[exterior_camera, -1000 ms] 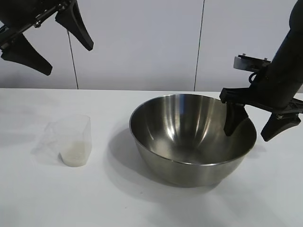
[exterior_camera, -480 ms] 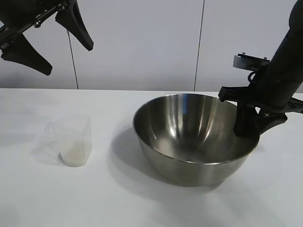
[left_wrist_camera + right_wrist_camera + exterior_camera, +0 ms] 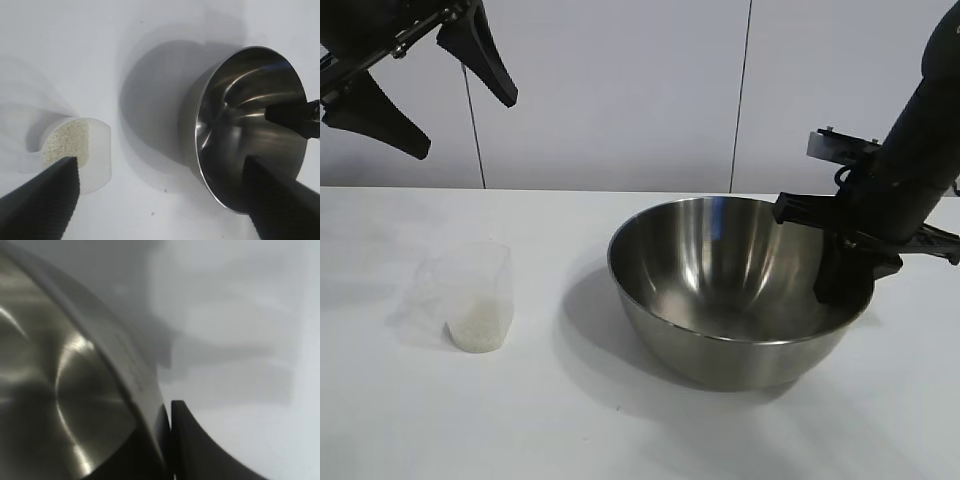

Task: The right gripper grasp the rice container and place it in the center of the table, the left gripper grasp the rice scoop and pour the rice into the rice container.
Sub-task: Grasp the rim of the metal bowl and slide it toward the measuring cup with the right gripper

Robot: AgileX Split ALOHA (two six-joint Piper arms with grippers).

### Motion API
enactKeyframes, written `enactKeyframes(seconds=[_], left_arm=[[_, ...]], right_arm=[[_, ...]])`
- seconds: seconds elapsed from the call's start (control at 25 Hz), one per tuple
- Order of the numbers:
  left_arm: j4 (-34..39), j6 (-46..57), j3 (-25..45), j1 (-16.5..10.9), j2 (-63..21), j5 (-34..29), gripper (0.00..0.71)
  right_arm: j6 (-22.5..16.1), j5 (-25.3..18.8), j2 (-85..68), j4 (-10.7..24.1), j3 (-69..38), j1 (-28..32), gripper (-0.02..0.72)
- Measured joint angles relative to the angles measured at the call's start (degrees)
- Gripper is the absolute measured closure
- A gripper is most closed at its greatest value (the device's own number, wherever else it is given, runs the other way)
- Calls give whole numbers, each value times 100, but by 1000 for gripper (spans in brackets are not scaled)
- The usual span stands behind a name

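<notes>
The rice container (image 3: 720, 300) is a large shiny steel bowl on the white table (image 3: 470, 420), right of centre. My right gripper (image 3: 850, 275) is shut on its right rim, one finger inside the bowl and one outside; the right wrist view shows the rim (image 3: 135, 375) pinched between the fingers. The rice scoop (image 3: 475, 297), a small clear plastic cup with white rice (image 3: 65, 142) in its bottom, stands on the table at the left. My left gripper (image 3: 420, 95) hangs open high above the scoop, empty. The bowl (image 3: 250, 125) and scoop (image 3: 75, 155) both show in the left wrist view.
A white panelled wall (image 3: 620, 90) stands behind the table. Bare tabletop lies between the scoop and the bowl and along the front edge.
My right gripper has closed on the bowl's right rim. The bowl has shifted slightly to the right. The left gripper and the scoop have not moved.
</notes>
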State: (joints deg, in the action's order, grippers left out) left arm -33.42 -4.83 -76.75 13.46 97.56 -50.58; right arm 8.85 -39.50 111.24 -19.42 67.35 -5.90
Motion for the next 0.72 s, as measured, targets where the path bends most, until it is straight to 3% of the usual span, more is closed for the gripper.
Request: enactKeyframes(seconds=[0.4,0.72], left_arm=[[0,0,0,0,0,0,77],[0,0,0,0,0,0,77]], right_arm=[[522,-474,-181,-704,301,51,694],[582,-978,-374,-678,769,-22,694]])
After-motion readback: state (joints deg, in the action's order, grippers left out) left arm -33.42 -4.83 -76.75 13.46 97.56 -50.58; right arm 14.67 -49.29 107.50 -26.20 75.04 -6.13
